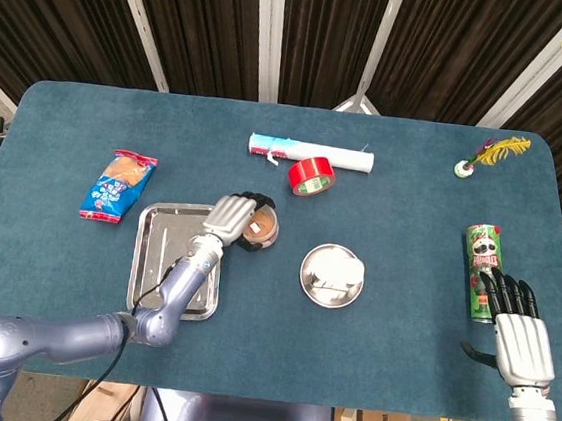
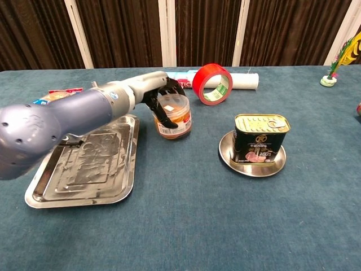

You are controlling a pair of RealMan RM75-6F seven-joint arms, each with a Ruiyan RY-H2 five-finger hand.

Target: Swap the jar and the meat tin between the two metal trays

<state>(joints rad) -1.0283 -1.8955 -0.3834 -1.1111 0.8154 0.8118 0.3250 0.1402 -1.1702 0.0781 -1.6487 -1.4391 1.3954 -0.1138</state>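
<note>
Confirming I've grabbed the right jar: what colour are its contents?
Orange-brown, inside the clear plastic jar held by the left robot hand; clearest in the chest view.

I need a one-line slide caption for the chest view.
Left hand holds the jar between rectangular tray and round tray bearing the meat tin.

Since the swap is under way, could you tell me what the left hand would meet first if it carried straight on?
Probably the round tray holding the meat tin; the left hand, gripping the jar, is moving roughly that way, though depth is unclear.
</note>
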